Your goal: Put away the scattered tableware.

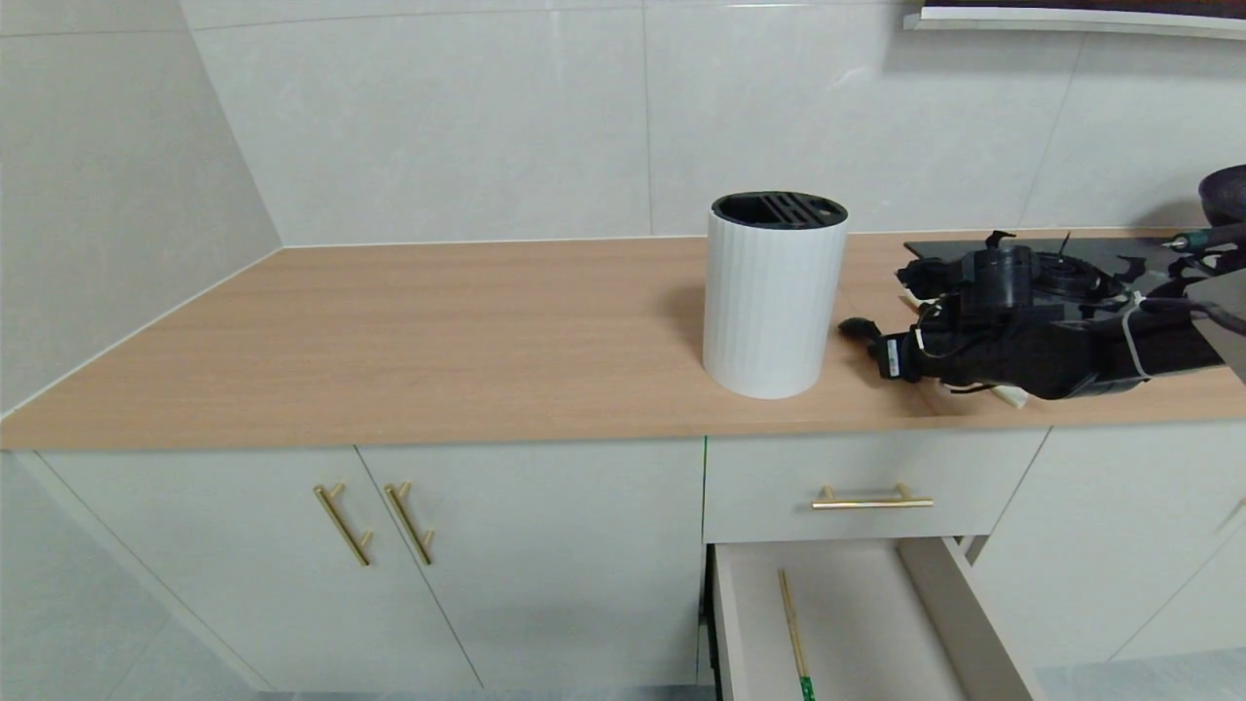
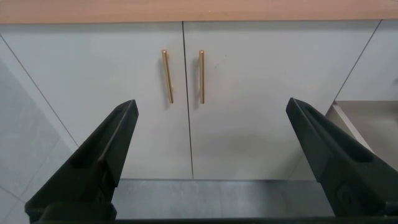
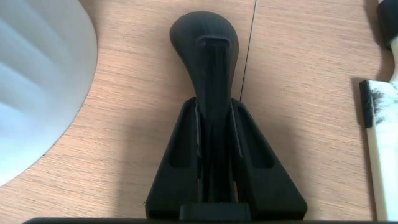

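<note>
The right gripper (image 3: 214, 115) is clamped on a black utensil handle (image 3: 204, 43) low over the wooden countertop (image 1: 438, 331). The handle's round end sits just beside the white slotted holder (image 1: 774, 302), at its 3 o'clock. At 6 o'clock, past the counter edge, an open drawer (image 1: 934, 604) holds a chopstick (image 1: 793, 623). The left gripper (image 2: 211, 106), jaws wide apart, faces cabinet doors (image 2: 249, 93).

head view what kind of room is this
Probably a kitchen: a wooden counter against tiled walls, a black stove set into it, cupboards and an open drawer below, and a black utensil in the right pincer.
</note>
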Robot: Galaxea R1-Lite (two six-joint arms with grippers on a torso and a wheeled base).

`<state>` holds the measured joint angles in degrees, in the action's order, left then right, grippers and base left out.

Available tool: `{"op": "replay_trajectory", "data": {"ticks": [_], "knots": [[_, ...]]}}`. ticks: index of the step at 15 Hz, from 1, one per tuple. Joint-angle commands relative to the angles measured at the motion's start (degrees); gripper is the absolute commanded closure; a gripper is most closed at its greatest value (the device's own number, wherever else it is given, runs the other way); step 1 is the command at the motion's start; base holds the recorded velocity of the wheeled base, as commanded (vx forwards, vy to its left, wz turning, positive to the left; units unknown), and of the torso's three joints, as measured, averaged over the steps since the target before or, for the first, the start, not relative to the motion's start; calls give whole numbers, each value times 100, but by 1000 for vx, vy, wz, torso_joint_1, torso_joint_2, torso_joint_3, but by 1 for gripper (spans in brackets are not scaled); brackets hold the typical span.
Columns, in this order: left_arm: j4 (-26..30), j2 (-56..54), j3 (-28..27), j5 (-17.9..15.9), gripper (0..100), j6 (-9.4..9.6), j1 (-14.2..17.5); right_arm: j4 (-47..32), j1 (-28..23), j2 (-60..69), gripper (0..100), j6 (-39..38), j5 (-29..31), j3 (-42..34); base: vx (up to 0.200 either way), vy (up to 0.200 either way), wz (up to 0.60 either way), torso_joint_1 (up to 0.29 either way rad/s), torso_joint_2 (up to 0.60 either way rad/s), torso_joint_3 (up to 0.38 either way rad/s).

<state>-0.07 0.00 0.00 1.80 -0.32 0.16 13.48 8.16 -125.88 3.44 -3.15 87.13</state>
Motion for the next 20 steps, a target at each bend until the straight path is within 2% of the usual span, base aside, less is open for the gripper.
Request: {"op": "replay_trajectory", "data": {"ticks": [1, 4, 6, 9, 10, 11, 14, 17, 19, 20], "knots": [[-1, 0, 0, 4, 0, -3, 2, -30, 2, 327, 100, -19, 156, -99, 0, 0, 0, 0, 0, 0], [-1, 0, 0, 4, 0, -3, 2, -30, 72, 1259, 100, -27, 279, -846, 0, 0, 0, 0, 0, 0], [-1, 0, 0, 4, 0, -3, 2, -21, 90, 1997, 100, -344, 279, -1620, 0, 0, 0, 0, 0, 0], [-1, 0, 0, 4, 0, -3, 2, 49, -77, 2771, 100, -335, 262, -2938, 0, 0, 0, 0, 0, 0], [-1, 0, 0, 4, 0, -3, 2, 102, -77, 2894, 100, -326, 253, -3105, 0, 0, 0, 0, 0, 0], [-1, 0, 0, 4, 0, -3, 2, 410, -77, 3280, 100, -326, 262, -3650, 0, 0, 0, 0, 0, 0], [-1, 0, 0, 4, 0, -3, 2, 770, -33, 4107, 100, -282, 235, -4634, 0, 0, 0, 0, 0, 0], [-1, 0, 0, 4, 0, -3, 2, 779, -7, 4599, 100, 377, -301, -5469, 0, 0, 0, 0, 0, 0], [-1, 0, 0, 4, 0, -3, 2, 770, -7, 4511, 100, 737, -371, -5830, 0, 0, 0, 0, 0, 0], [-1, 0, 0, 4, 0, -3, 2, 779, 37, 4353, 100, 1177, -371, -6023, 0, 0, 0, 0, 0, 0]]}}
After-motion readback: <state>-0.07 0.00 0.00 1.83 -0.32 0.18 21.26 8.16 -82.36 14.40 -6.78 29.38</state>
